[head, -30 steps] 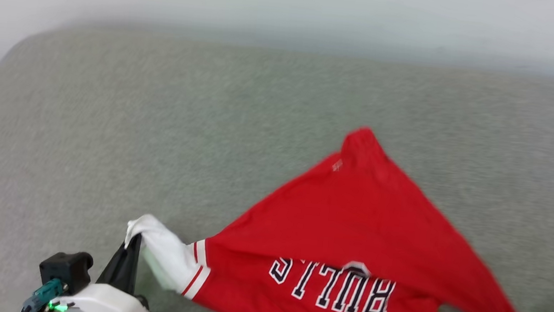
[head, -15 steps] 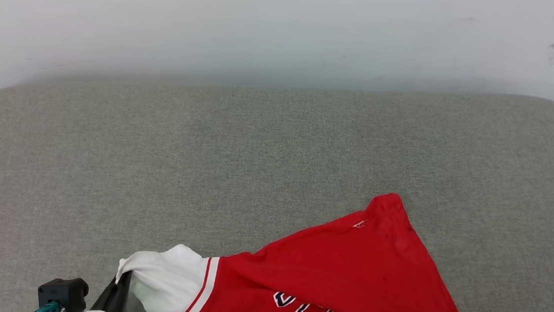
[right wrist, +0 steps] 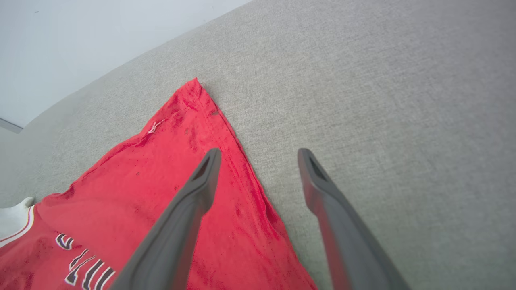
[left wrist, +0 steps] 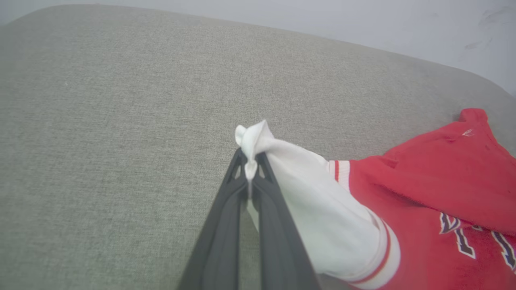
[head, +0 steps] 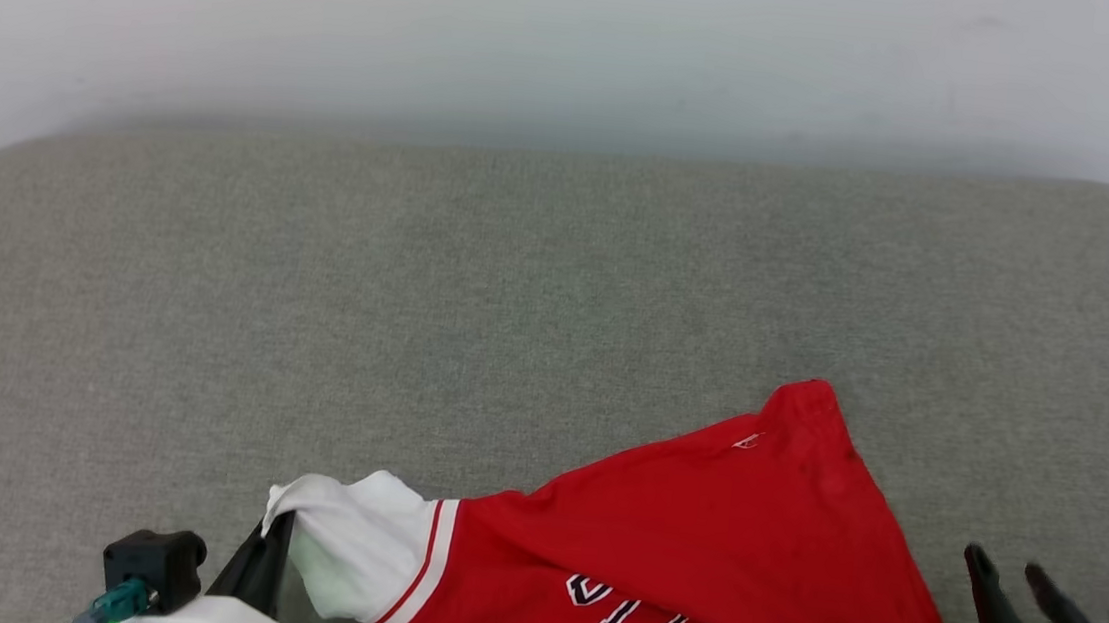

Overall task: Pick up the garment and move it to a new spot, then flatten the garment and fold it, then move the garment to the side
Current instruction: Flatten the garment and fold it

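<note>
Logged shirt [head: 696,525] along near edge of surface [head: 515,298]: likely light, limp, slippery. Noted left claw [left wrist: 250,169] clamped on sleeve [left wrist: 302,181] tip, right claw [right wrist: 260,155] wide apart, empty, beside hem [right wrist: 225,121]. Best regripped there.

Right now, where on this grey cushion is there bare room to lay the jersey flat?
Bare: the far half of the cushion, between wall and garment, and its left side beyond the white sleeve. Crowded: near right, under the garment.
</note>
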### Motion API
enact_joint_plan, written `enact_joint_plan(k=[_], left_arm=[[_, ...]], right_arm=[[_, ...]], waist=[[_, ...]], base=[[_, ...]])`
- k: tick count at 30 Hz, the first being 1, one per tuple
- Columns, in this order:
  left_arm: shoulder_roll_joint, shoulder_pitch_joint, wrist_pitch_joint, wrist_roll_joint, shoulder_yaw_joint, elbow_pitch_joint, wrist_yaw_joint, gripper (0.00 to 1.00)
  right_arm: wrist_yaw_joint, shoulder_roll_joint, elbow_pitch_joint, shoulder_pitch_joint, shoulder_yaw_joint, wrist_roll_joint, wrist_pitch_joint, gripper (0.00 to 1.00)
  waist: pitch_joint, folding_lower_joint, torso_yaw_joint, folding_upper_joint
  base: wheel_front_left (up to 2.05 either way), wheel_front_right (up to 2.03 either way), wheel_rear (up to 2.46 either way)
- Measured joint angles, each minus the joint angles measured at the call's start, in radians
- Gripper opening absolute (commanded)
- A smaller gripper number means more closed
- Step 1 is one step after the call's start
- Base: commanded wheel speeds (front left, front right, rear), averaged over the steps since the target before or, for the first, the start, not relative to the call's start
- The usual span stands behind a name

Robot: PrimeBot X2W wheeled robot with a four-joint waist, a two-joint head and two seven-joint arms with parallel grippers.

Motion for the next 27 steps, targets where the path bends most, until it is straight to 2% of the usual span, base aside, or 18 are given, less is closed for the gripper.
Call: enact_joint_plan(k=[4, 7, 9, 13, 15, 20, 27], left_arm=[[-0.004, -0.032, -0.005, 0.011, -0.010, -0.016, 0.001, 0.00], [-0.012, -0.056, -0.009, 0.021, -0.025, -0.023, -0.002, 0.00], [-0.018, -0.079, -0.011, 0.026, -0.034, -0.022, -0.009, 0.00], [-0.034, -0.133, -0.021, 0.038, -0.053, -0.019, -0.021, 0.00], [-0.041, -0.157, -0.028, 0.040, -0.060, -0.012, -0.026, 0.00], [-0.065, -0.212, -0.050, 0.049, -0.078, 0.002, -0.038, 0.00], [-0.082, -0.257, -0.077, 0.055, -0.088, 0.018, -0.047, 0.00]], right_arm=[[0.000, -0.061, 0.053, -0.105, 0.040, 0.008, -0.026, 1.00], [0.000, -0.115, 0.106, -0.189, 0.088, 0.046, 0.022, 1.00], [0.000, -0.169, 0.143, -0.252, 0.127, 0.064, 0.090, 1.00], [0.000, -0.273, 0.194, -0.384, 0.201, 0.102, 0.294, 1.00], [0.000, -0.307, 0.204, -0.449, 0.231, 0.117, 0.382, 1.00], [0.000, -0.343, 0.226, -0.549, 0.313, 0.119, 0.519, 1.00], [0.000, -0.356, 0.286, -0.600, 0.400, 0.151, 0.559, 1.00]], waist=[[0.033, 0.0002, 0.015, 0.0000], [0.057, 0.0001, 0.034, 0.0000], [0.078, 0.0002, 0.048, 0.0000], [0.122, 0.0002, 0.077, 0.0000], [0.146, 0.0002, 0.092, 0.0000], [0.197, 0.0003, 0.132, 0.0000], [0.259, 0.0003, 0.168, -0.0001]], base=[[0.00, 0.00, 0.00], [0.00, 0.00, 0.00], [0.00, 0.00, 0.00], [0.00, 0.00, 0.00], [0.00, 0.00, 0.00], [0.00, 0.00, 0.00], [0.00, 0.00, 0.00]])
